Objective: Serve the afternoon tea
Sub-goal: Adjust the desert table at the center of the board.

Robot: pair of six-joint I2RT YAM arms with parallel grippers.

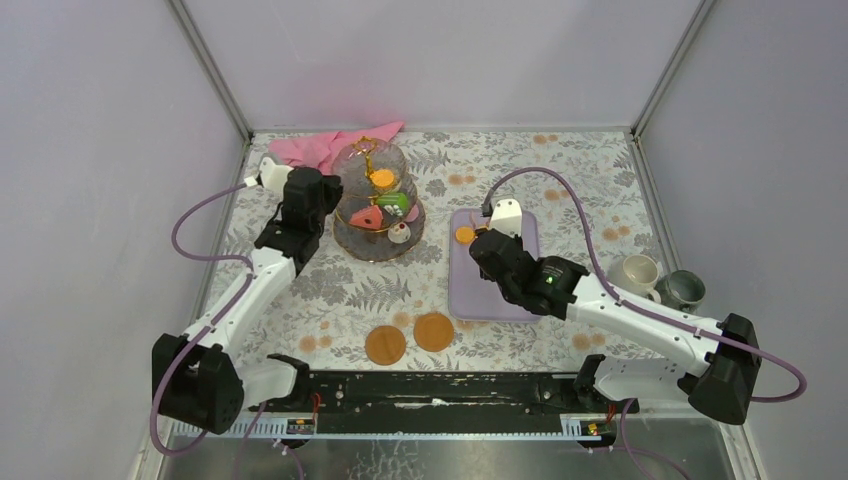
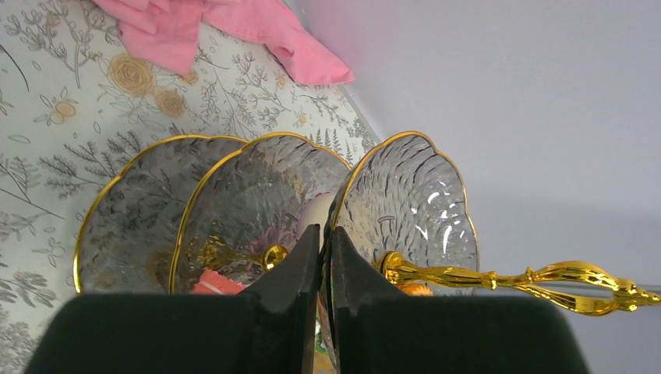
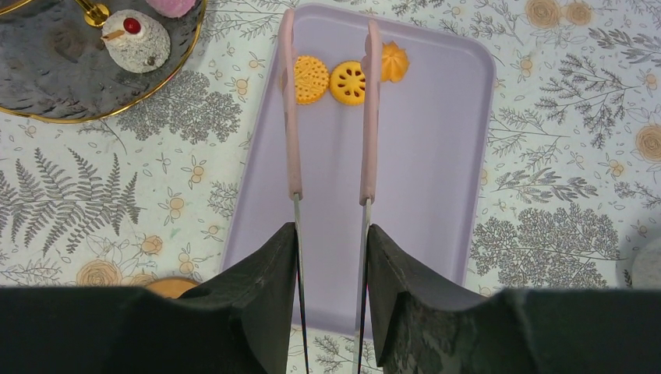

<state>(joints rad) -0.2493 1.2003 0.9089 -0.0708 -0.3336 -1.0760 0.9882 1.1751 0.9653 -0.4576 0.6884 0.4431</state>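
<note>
Tea service on a leaf-printed tablecloth [image 1: 560,170]. Three-tier stand [image 1: 375,250] sits upper left of centre in the overhead view, upright, its gold stem [image 2: 468,275] ending in a loop handle; in the left wrist view that long axis runs level toward the right edge. Tiers are scalloped, rippled clear glass with gold rims and carry small pastries (among them a white cupcake [image 3: 136,40] topped with a red bead). Left gripper [image 2: 322,261] is clenched on the rim of one tier, seemingly the smallest. Right gripper [image 3: 331,238] grasps pink tongs [image 3: 290,117], whose arms point to the top of the right wrist frame over a smooth lilac tray [image 3: 436,171]. Two ridged orange biscuits [image 3: 311,79] lie between the arms, a third just outside. Cream mug [image 1: 635,270] and grey-green mug [image 1: 684,290] stand together at the right edge. Pink cloth [image 1: 320,150] lies crumpled behind the stand.
</note>
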